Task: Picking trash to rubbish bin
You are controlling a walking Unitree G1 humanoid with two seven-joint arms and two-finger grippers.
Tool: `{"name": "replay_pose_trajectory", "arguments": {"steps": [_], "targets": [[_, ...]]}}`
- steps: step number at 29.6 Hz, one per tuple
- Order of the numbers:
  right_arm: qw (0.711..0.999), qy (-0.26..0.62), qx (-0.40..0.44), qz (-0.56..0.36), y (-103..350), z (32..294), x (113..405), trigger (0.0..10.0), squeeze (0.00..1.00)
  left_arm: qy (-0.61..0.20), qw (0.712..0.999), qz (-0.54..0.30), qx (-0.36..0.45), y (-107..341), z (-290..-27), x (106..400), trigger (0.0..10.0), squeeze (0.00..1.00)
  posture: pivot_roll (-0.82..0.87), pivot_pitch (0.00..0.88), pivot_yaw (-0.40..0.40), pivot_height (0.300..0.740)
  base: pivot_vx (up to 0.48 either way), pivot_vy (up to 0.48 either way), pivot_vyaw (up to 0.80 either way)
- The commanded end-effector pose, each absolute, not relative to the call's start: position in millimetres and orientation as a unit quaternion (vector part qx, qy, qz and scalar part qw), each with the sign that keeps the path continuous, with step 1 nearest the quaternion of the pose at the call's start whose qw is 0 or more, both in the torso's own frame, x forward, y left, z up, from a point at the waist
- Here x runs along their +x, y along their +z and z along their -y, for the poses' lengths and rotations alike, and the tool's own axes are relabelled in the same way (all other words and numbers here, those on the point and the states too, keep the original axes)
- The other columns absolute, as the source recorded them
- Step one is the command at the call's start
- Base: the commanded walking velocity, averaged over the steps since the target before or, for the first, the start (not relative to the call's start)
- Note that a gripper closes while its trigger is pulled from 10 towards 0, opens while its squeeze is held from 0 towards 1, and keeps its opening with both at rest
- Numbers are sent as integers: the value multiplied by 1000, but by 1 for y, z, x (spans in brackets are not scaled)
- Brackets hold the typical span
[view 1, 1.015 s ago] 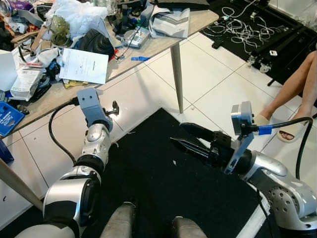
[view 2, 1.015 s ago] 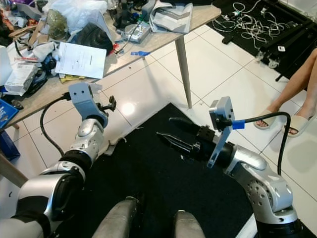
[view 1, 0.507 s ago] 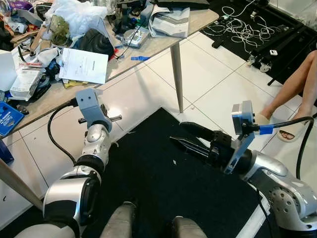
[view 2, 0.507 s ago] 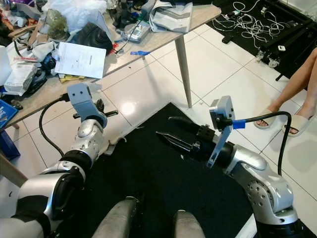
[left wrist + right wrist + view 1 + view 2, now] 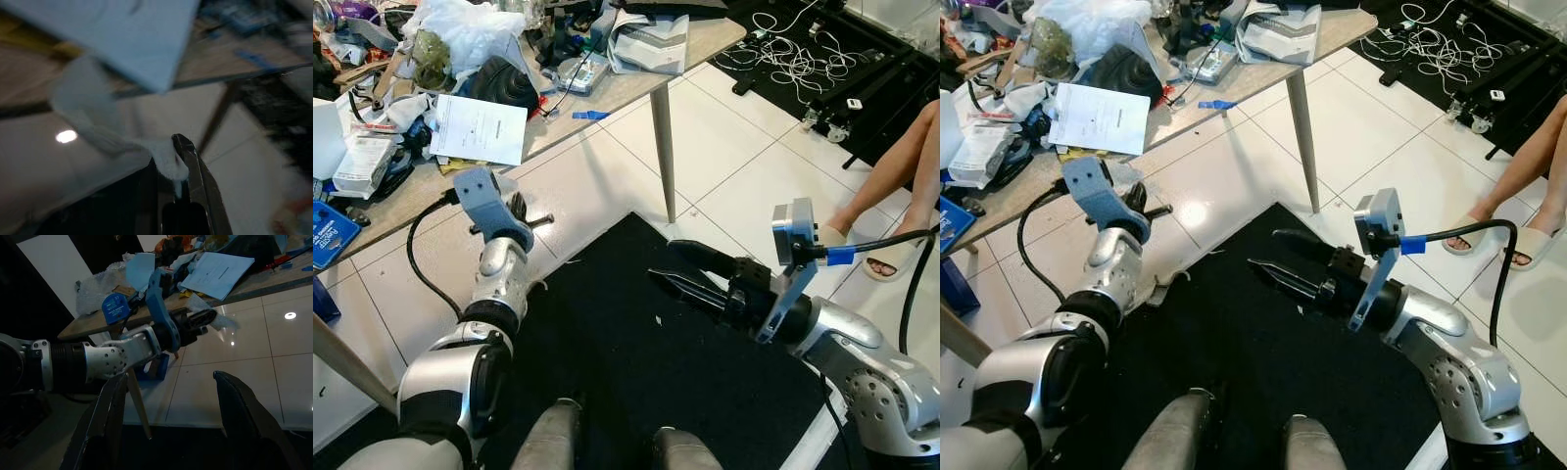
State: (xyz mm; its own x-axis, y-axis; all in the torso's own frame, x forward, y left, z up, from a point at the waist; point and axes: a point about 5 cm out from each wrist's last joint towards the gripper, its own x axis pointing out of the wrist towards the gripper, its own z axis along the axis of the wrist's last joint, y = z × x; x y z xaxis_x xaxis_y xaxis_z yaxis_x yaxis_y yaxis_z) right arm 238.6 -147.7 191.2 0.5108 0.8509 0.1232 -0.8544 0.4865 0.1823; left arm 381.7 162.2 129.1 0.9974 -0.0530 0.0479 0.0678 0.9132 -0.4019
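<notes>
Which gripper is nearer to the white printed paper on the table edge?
Left. The left gripper is just below the printed paper, by the table edge. The right gripper hangs open over the black mat, farther away.

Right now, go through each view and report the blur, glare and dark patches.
Left and right eye views: sharp and evenly lit, with a bright glare spot on the floor tiles beside the left pincer. Left wrist view: background blurred; a white scrap sits pinched between fairly sharp, dim fingers. Right wrist view: table bright, foreground fingers in deep shadow, small glints on the tiles.
</notes>
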Motion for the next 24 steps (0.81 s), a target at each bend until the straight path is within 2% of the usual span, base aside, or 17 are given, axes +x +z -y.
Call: {"name": "replay_pose_trajectory", "arguments": {"steps": [1, 4, 5, 9, 11, 12, 13, 15, 16, 17, 18, 20, 21, 23, 24], "targets": [[858, 502, 110, 9, 192, 144, 235, 10000, 0, -76, 973, 39, -217, 133, -170, 380, 0, 0, -137, 227, 34, 740, 0, 0, 0], [858, 501, 111, 11, 192, 144, 237, 10000, 0, -160, 956, 61, -236, 139, -175, 377, 0, 0, -127, 216, 35, 740, 0, 0, 0], [858, 501, 111, 11, 192, 144, 237, 10000, 0, -160, 956, 61, -236, 139, -175, 377, 0, 0, -127, 216, 35, 740, 0, 0, 0], [857, 502, 112, 12, 191, 143, 239, 10000, 0, -263, 930, 68, -249, 141, -174, 370, 0, 0, -117, 204, 31, 740, 0, 0, 0], [857, 503, 112, 12, 191, 143, 240, 10000, 0, -288, 921, 70, -252, 142, -173, 368, 0, 0, -115, 200, 29, 740, 0, 0, 0], [857, 503, 111, 13, 191, 143, 241, 10000, 0, -325, 905, 71, -264, 143, -170, 364, 0, 0, -112, 197, 27, 740, 0, 0, 0], [857, 503, 111, 13, 191, 143, 241, 10000, 0, -325, 905, 71, -264, 143, -170, 364, 0, 0, -112, 197, 27, 740, 0, 0, 0], [857, 503, 110, 14, 191, 143, 243, 10000, 0, -398, 868, 75, -288, 146, -164, 356, 314, 0, -108, 192, 25, 740, 0, 0, 0], [857, 503, 109, 15, 191, 142, 244, 10000, 0, -439, 847, 73, -292, 147, -161, 350, 1882, 0, -106, 189, 25, 740, 0, 0, 0], [858, 502, 108, 15, 191, 142, 245, 10000, 0, -462, 834, 71, -293, 147, -160, 346, 1882, 0, -105, 188, 25, 740, 0, 0, 0], [861, 495, 112, 20, 191, 141, 248, 10000, 0, -516, 804, 70, -285, 150, -154, 332, 7373, 0, -98, 186, 23, 740, 0, 0, 0], [861, 495, 112, 20, 191, 141, 248, 10000, 0, -516, 804, 70, -285, 150, -154, 332, 7373, 0, -98, 186, 23, 740, 0, 0, 0], [866, 488, 112, 25, 192, 140, 250, 10000, 0, -533, 794, 75, -283, 153, -152, 326, 10000, 0, -93, 185, 22, 740, 0, 0, 0], [883, 454, 114, 38, 193, 140, 261, 10000, 0, -562, 770, 87, -291, 160, -145, 312, 10000, 0, -77, 177, 18, 740, 0, 0, 0], [883, 454, 114, 38, 193, 140, 261, 10000, 0, -562, 770, 87, -291, 160, -145, 312, 10000, 0, -77, 177, 18, 740, 0, 0, 0]]}}
